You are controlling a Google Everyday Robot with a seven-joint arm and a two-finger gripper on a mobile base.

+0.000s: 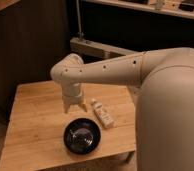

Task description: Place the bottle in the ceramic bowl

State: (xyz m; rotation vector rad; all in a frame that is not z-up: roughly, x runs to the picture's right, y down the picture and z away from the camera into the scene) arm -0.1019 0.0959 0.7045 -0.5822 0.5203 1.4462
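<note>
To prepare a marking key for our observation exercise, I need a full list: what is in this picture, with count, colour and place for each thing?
table: one, light wood, lower left of the view
ceramic bowl: one, glossy black, on the table near its front edge
bottle: one, white, lying on the table just behind and to the right of the bowl
beam: one, grey, behind the table
shelf: one, pale, across the top at the back
arm: one, off-white, reaching in from the right over the table
tool: one, off-white, pointing down over the table, behind the bowl and left of the bottle, open, holding nothing
</note>
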